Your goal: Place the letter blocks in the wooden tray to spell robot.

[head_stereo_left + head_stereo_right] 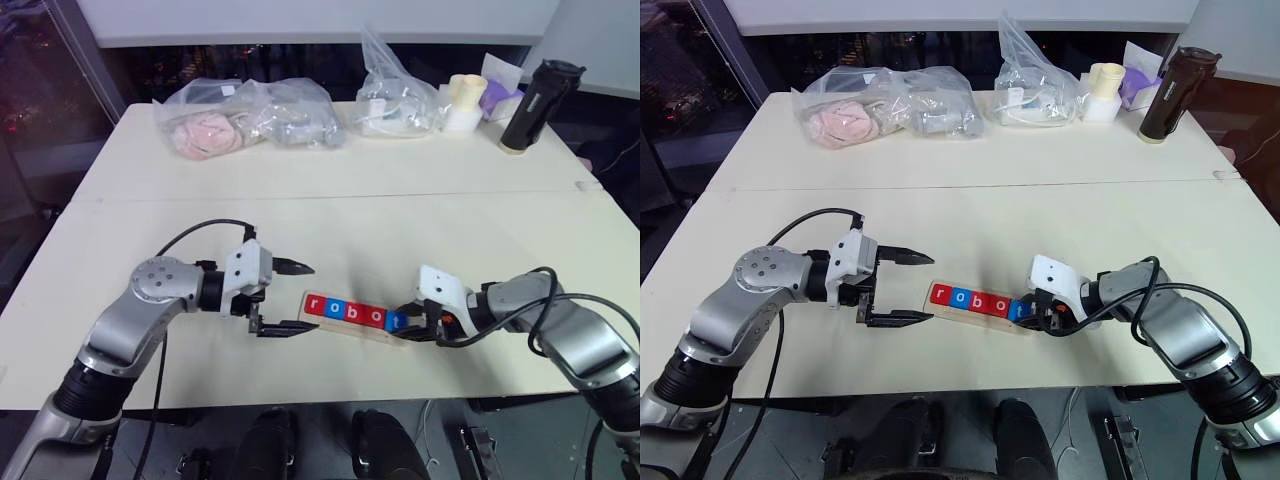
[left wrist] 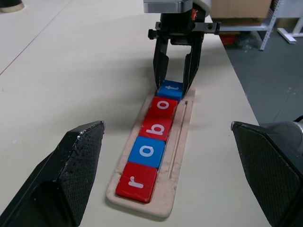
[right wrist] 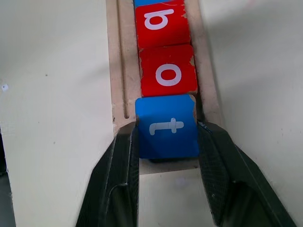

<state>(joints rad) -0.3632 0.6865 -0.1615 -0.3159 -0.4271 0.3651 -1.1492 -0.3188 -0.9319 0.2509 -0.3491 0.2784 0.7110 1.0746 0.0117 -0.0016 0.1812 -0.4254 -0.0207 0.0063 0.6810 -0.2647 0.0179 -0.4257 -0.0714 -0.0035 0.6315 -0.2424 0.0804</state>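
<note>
Blocks sit in a row inside the long pale wooden tray (image 2: 176, 156) on the cream counter (image 1: 330, 215), low near the robot and a little toward 5 o'clock from the middle. Red block with r (image 2: 138, 181), blue block with o (image 2: 147, 151), red block with b (image 2: 156, 127), red block with o (image 2: 163, 106) and blue block with t (image 3: 166, 125) touch side by side — they spell robot. The t block is at the tray's right end.

Right tool (image 3: 166, 142) has one black finger on each side of the t block. Its fingers (image 3: 122, 161) sit right against the block; I cannot tell if they squeeze it.

Left tool (image 1: 290, 298) is wide open and holds nothing — it sits just beside the tray's left end, at 9 o'clock from it.

Clear plastic bags (image 1: 250, 115) lie far off at 12 o'clock and a dark bottle stands at the far right corner.
</note>
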